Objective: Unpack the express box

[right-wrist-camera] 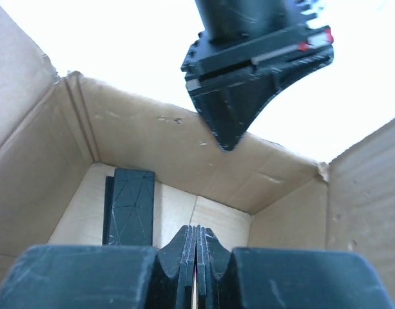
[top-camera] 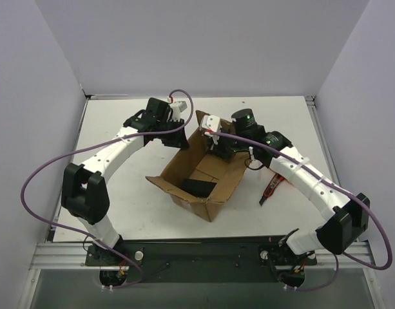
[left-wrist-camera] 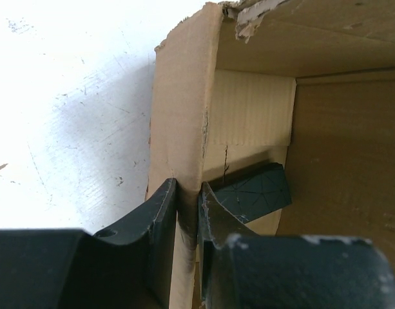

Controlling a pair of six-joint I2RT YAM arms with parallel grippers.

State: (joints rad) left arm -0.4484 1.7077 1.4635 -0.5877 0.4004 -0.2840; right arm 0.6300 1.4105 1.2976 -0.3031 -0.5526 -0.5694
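1. Overhead view: the express box [top-camera: 228, 177] is sitting open at mid-table between the two arms, its flaps splaying outward. A black block [top-camera: 198, 187] is lying inside it.
2. Left wrist view: the left gripper [left-wrist-camera: 187, 212] is pinching the box's side wall, with one finger outside and one inside.
3. Right wrist view: the right gripper [right-wrist-camera: 196, 248] is hanging above the box with its fingers pressed together. Nothing is caught between them.
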